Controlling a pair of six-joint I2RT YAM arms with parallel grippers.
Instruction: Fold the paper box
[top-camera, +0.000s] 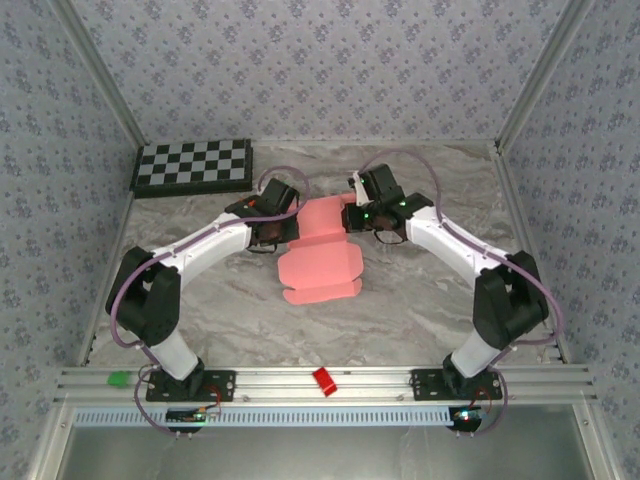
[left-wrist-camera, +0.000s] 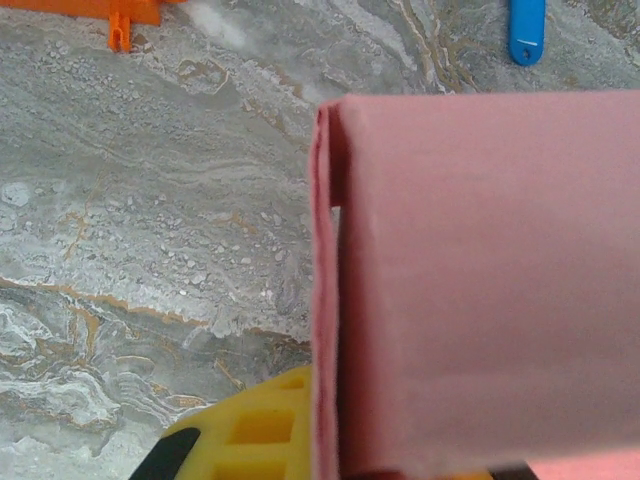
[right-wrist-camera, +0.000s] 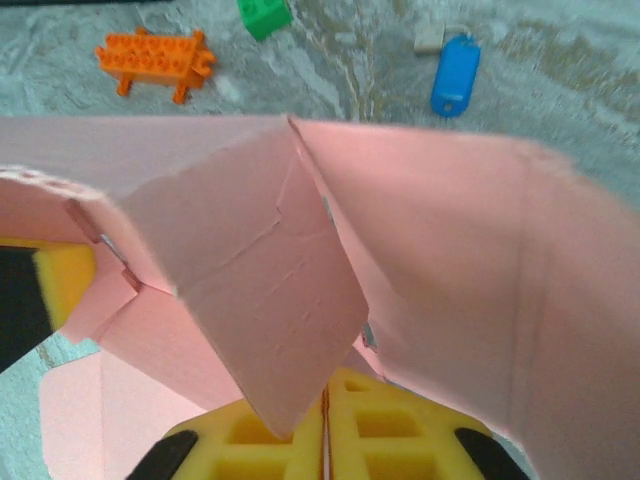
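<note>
From above, the paper box (top-camera: 320, 262), a salmon-pink die-cut card with rounded flaps, lies on the marbled grey table (top-camera: 430, 300). Its far part sits between the left end effector (top-camera: 288, 228) and the right end effector (top-camera: 358, 215), and its flat flaps reach back behind both

At the left wrist the end effector is clenched, seemingly nipping a raised panel of smooth, matt, thin card, doubled at a crisp upright crease just above one yellow waffle-moulded pad (left-wrist-camera: 250, 435). Beyond the fingertips lie an orange brick (left-wrist-camera: 100, 10) and a blue tag (left-wrist-camera: 527, 30)

At the right wrist the yellow pads (right-wrist-camera: 400, 430) all but meet, and a scored, pointed flap comes down to their seam. Whether card is nipped there I cannot tell. A broad panel bows away on its right

The step looks like raising the side walls, about midway. Next, I judge, the flap needs pressing along its score without buckling the card
</note>
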